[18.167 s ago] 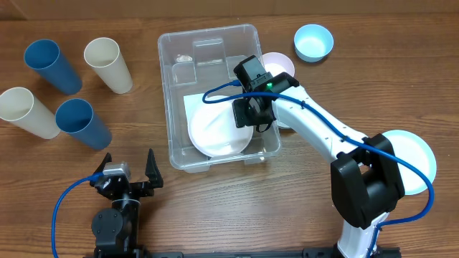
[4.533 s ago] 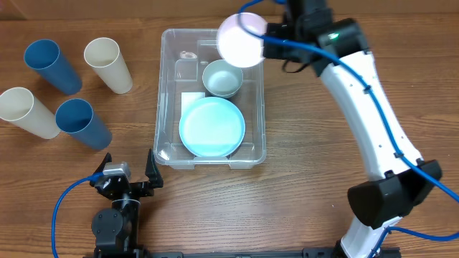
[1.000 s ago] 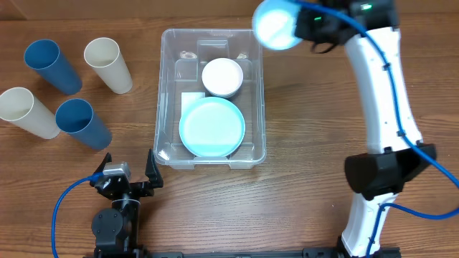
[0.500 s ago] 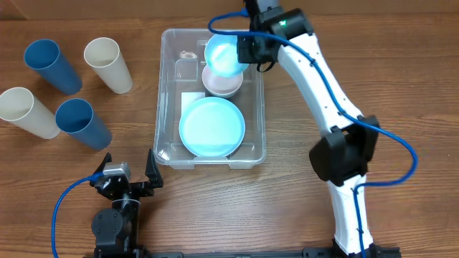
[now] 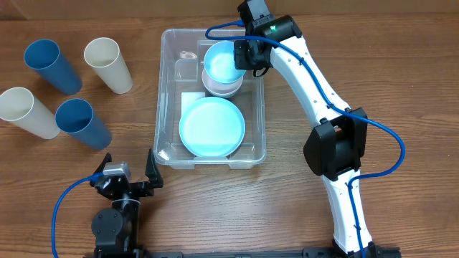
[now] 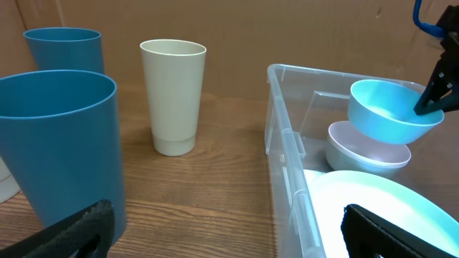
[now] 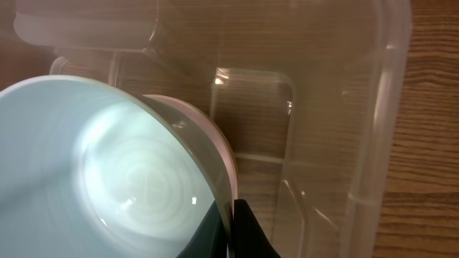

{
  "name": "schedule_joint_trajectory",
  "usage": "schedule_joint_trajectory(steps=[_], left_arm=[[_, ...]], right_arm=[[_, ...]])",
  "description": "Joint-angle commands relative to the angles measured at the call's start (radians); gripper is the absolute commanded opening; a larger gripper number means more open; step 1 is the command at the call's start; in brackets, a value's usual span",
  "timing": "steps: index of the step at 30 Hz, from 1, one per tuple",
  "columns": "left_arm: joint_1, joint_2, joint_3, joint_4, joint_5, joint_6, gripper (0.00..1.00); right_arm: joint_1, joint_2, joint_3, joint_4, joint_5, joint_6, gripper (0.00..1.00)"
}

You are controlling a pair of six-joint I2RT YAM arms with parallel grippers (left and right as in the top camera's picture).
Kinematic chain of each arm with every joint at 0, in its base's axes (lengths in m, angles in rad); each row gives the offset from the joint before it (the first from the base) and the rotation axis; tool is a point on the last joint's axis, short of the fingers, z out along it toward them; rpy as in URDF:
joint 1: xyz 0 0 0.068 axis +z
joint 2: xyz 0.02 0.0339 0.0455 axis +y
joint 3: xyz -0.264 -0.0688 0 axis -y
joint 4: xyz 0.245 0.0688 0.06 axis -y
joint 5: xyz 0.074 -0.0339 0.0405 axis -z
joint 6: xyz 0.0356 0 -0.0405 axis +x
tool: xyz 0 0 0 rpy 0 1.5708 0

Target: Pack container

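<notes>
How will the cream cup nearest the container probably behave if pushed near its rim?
The cream cup stands tall on a narrower base, so it would likely tip, not slide. It looks empty and thin-walled, so probably light; once down, it may roll.

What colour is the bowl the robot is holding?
Light blue. The small round bowl shows best in the left wrist view.

A pale blue bowl (image 5: 221,60), a white bowl (image 5: 221,88) (clear container (image 5: 166,93)).
</notes>
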State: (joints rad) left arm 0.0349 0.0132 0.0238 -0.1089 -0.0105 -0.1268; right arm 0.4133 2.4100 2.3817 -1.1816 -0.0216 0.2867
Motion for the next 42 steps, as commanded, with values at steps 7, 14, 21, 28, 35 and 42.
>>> schedule_joint_trajectory(steps=[7, 14, 21, 28, 35, 42], left_arm=[[0.006, -0.008, -0.003, 0.0, 0.011, 0.015, 1.0], [0.006, -0.008, -0.003, 0.0, 0.011, 0.015, 1.0], [0.006, -0.008, -0.003, 0.0, 0.011, 0.015, 1.0], [0.006, -0.008, -0.003, 0.0, 0.011, 0.015, 1.0], [0.006, -0.008, -0.003, 0.0, 0.011, 0.015, 1.0], [0.006, -0.008, -0.003, 0.0, 0.011, 0.015, 1.0]], right_arm=[[0.024, 0.027, 0.007, 0.006, -0.018, -0.007, 0.04], [0.024, 0.027, 0.007, 0.005, -0.018, -0.006, 0.04], [0.024, 0.027, 0.007, 0.01, -0.033, -0.021, 0.44], [0.016, -0.058, 0.15, -0.158, -0.001, -0.025, 0.41], [-0.229, -0.217, 0.351, -0.349, 0.114, 0.013, 0.75], [-0.544, -0.223, 0.318, -0.436, 0.117, 0.056, 1.0]])
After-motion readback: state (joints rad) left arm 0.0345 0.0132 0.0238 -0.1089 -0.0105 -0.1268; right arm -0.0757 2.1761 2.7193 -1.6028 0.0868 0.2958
